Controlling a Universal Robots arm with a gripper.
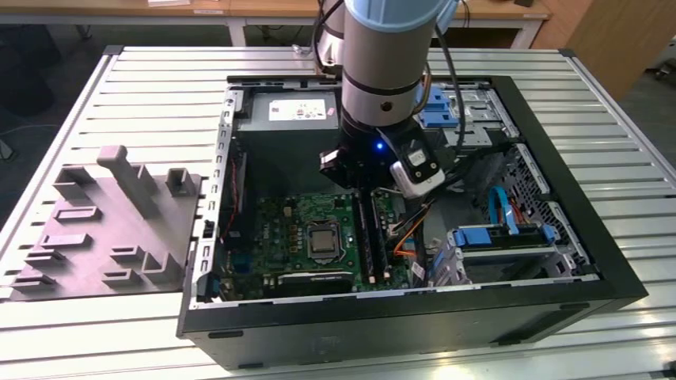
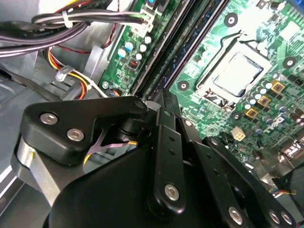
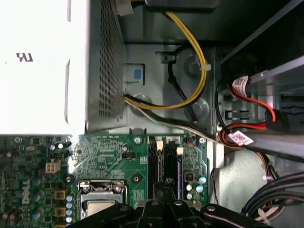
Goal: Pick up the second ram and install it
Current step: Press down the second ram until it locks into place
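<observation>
Pincer (image 1: pixel 362 184), closed with fingers together in both wrist views, hangs over the motherboard (image 1: pixel 301 214) slots, where the first wrist view shows the second ram (image 3: pixel 180 164) seated just beside its tips; the exterior view adds the power supply's (image 1: pixel 301 111) white label, unreadable.

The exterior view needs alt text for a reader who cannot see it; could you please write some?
A robot arm reaches down into an open computer case on a slatted metal table, its gripper just above the memory slots of the green motherboard. A grey moulded fixture sits toward the exterior view's left.
</observation>
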